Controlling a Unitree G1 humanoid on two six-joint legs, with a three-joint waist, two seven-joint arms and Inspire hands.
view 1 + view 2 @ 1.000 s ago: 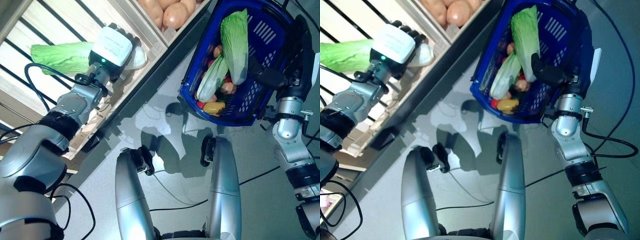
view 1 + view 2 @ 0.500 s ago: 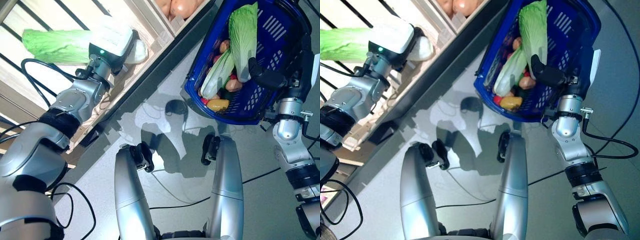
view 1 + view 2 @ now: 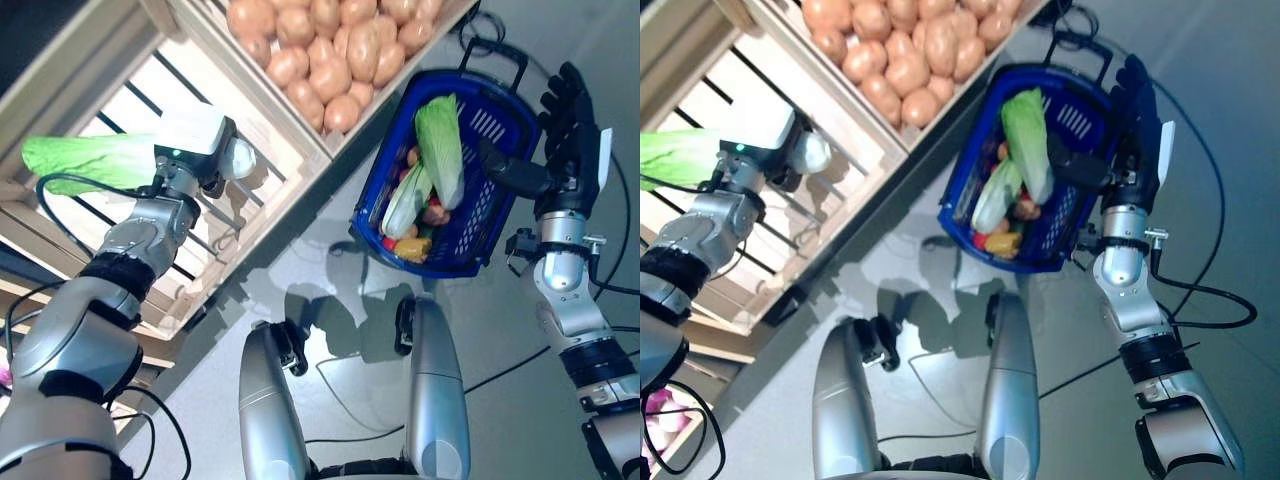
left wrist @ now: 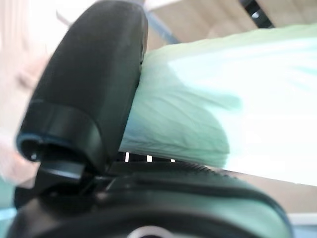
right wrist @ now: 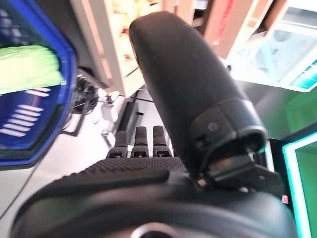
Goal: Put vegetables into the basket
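On slatted shelf: left hand grips cabbage | right hand fingers straight beside basket

The left arm reaches up and to the far left, its wrist bent, and the left hand has its thumb pressed against a green leafy thing, the fingers hidden behind it. The right arm rises at the right with the forearm upright; the right hand is held up with straight fingers, thumb stretched leftward.
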